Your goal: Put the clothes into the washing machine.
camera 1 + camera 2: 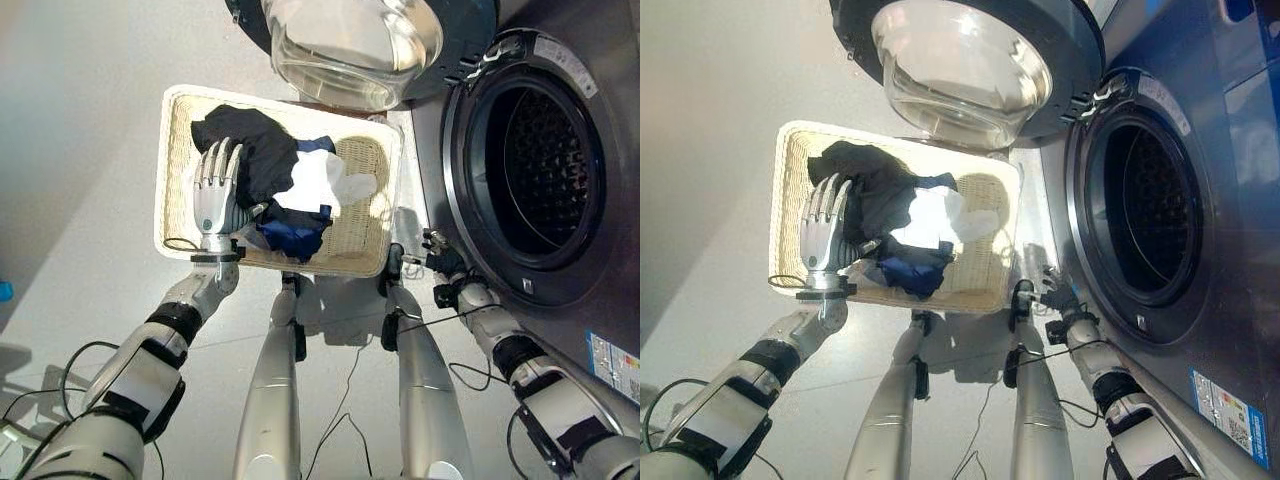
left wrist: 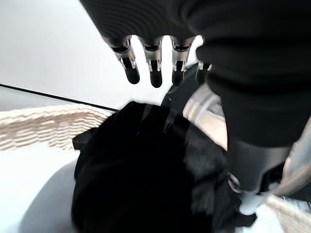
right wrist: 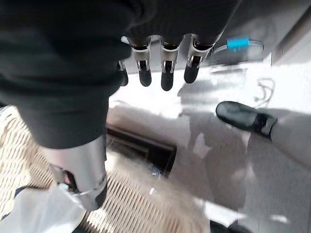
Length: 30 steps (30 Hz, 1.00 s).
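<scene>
A pile of clothes lies in a shallow white wicker basket (image 1: 178,130) on the floor: a black garment (image 1: 255,150), a white piece (image 1: 322,180) and a blue piece (image 1: 295,235). My left hand (image 1: 213,195) hovers over the basket's left half with straight fingers (image 2: 155,73) just above the black garment (image 2: 146,179), holding nothing. My right hand (image 1: 445,265) is low between the basket's right end and the washing machine, open and empty, its fingers (image 3: 165,73) straight. The washer's drum opening (image 1: 535,170) stands open on the right.
The washer's round door (image 1: 350,45), with its glass bowl, is swung open above the basket's far edge. The machine's front panel (image 1: 600,330) runs along the right. Bare pale floor (image 1: 80,150) lies left of the basket.
</scene>
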### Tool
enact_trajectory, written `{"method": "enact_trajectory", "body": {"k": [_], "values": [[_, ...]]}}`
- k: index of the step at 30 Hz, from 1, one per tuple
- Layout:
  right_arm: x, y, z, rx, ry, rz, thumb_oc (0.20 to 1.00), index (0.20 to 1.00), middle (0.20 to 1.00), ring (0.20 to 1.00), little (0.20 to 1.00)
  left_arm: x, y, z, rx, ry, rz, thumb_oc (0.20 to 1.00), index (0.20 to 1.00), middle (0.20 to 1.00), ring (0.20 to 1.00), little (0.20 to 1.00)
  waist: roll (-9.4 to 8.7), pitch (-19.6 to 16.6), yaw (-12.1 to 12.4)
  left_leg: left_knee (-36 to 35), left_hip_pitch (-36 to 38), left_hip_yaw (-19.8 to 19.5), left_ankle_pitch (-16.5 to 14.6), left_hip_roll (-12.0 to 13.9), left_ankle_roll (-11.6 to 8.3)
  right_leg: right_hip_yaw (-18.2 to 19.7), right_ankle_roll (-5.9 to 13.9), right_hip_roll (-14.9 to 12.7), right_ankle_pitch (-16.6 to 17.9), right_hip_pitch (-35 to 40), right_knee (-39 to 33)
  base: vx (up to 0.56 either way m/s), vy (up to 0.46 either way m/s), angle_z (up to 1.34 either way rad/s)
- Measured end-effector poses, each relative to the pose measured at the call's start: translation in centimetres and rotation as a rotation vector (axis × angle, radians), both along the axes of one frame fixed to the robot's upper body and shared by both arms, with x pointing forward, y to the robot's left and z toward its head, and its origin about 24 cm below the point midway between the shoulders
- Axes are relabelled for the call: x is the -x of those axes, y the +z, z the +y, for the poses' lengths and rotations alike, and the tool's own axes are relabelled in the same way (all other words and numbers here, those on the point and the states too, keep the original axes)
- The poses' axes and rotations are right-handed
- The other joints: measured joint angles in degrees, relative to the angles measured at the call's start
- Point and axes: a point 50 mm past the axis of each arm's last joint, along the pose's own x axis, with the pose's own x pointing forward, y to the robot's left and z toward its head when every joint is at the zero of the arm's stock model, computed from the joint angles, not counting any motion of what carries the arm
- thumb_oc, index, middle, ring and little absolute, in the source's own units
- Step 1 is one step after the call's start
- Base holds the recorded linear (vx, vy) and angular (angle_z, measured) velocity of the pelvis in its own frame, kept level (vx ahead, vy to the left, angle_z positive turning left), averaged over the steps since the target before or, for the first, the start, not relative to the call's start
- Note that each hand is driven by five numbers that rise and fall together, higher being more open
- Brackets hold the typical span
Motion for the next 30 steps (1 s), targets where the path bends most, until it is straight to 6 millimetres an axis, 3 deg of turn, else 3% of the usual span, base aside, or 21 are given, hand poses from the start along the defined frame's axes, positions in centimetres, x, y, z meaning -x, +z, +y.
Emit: {"method": "enact_trajectory", "body": {"k": [10,12,19,30], "values": [[-0.9,1.2,-0.5,0.003,-0.013,-0.014,1.0,1.0,1.0,1.0,1.0,-0.9,1.4,0.6,-0.118,0.05,0.009,1.0,1.0,1.0,1.0,1.0,-0.05,0.0,-0.53,1.74,-3.93,-0.56,-0.24,-0.07,-0.31,0.04,-0.35,-0.19,-0.98,-4.22,2.76,0.0,0.003,0.01],[-1.3,1.9,-0.3,0.007,-0.004,-0.029,1.0,1.0,1.0,1.0,1.0,-1.1,2.1,1.7,-0.127,0.097,0.006,1.0,1.0,1.0,1.0,1.0,-0.1,0.0,-1.45,2.09,-5.54,-0.51,-0.22,0.01,-0.38,0.07,-0.44,-0.1,-0.89,-5.86,3.0,0.0,0.0,0.0],[-1.3,2.0,-0.6,0.005,-0.005,-0.032,1.0,1.0,1.0,1.0,1.0,-1.2,3.2,2.6,0.072,0.117,-0.032,1.0,1.0,1.0,1.0,1.0,-0.1,0.0,-1.47,2.13,-6.46,-0.57,-0.07,0.11,-0.63,0.05,-0.6,0.02,-1.04,-6.79,3.13,0.0,0.0,0.0],[-1.4,2.3,-0.4,0.003,-0.001,-0.046,1.0,1.0,1.0,1.0,1.0,-0.9,4.0,2.6,0.171,0.101,-0.102,1.0,1.0,1.0,1.0,1.0,-0.1,0.0,-1.46,2.13,-6.58,-0.73,-0.06,0.11,-0.65,-0.06,-0.51,-0.02,-1.24,-6.93,3.37,0.0,0.0,0.0]]}}
